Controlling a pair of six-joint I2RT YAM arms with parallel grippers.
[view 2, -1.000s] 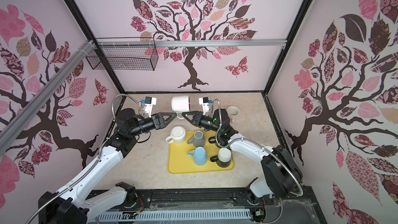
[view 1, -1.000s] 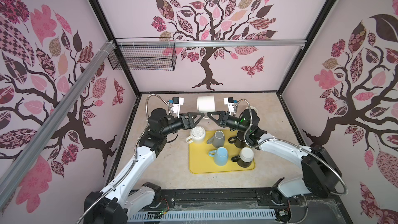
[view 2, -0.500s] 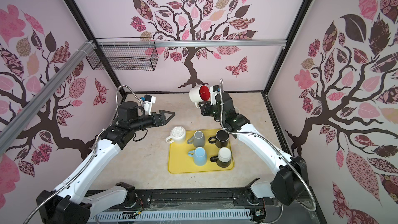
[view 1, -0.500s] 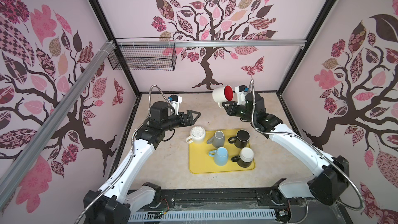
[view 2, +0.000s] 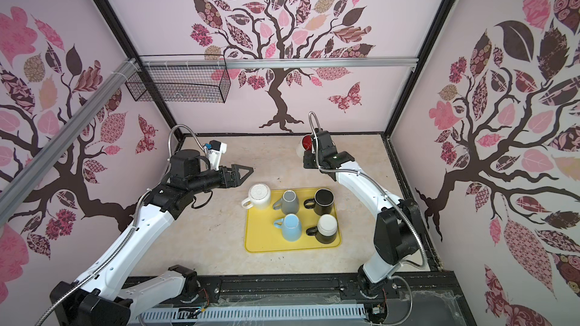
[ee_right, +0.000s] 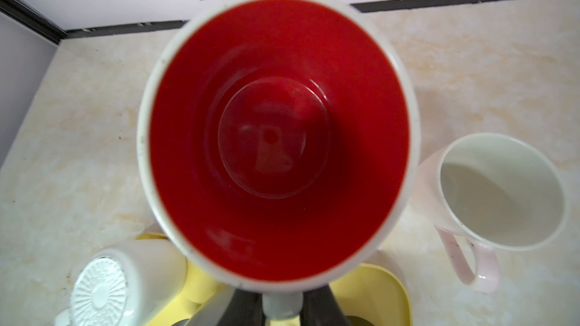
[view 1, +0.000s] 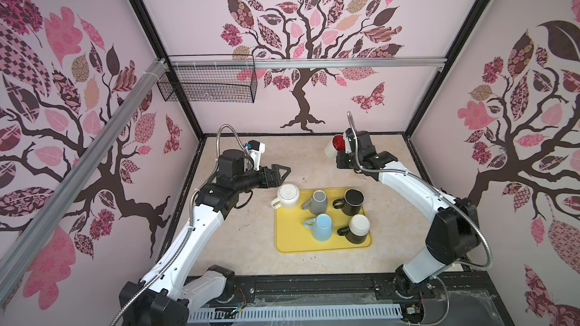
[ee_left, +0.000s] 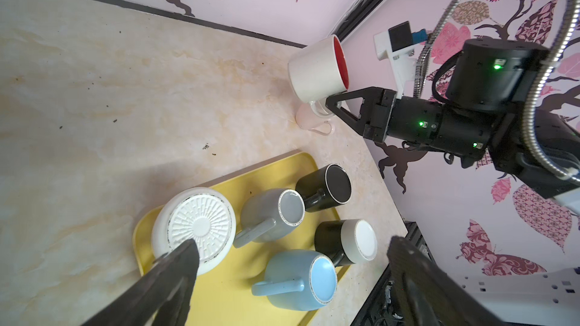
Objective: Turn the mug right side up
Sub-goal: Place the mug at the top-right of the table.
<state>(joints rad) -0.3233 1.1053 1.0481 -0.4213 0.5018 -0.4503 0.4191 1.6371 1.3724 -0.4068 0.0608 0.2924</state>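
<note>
the desk (view 1: 238, 246) and the yellow tray (view 1: 292, 241) lay just as they had a second before, and the other mugs (view 1: 323, 227) on the tray, below and nearer the robot than both grippers, had not been touched. the arms were what had changed. a second earlier the two grippers met over the tray's far edge with the red-lined mug (ee_left: 314, 70) lying sideways between them. since then the right arm had swung off toward the far right corner and taken the mug along. the left gripper (view 1: 281, 174) had drawn back, its jaws spread wide with nothing in them.

the right gripper (ee_left: 334, 105) was closed tight on the mug's handle. the body stood just past its fingertips, and the red mouth was turned up into the right wrist camera. it looked tilted rather than level, and seemed to hang clear of the desk. a pink mug (ee_right: 502, 189) stood upright on the desk just below those fingertips.

by my reading the flip itself was as good as done. what remained was to level the mug and set it down beside the pink one without knocking it.
</note>
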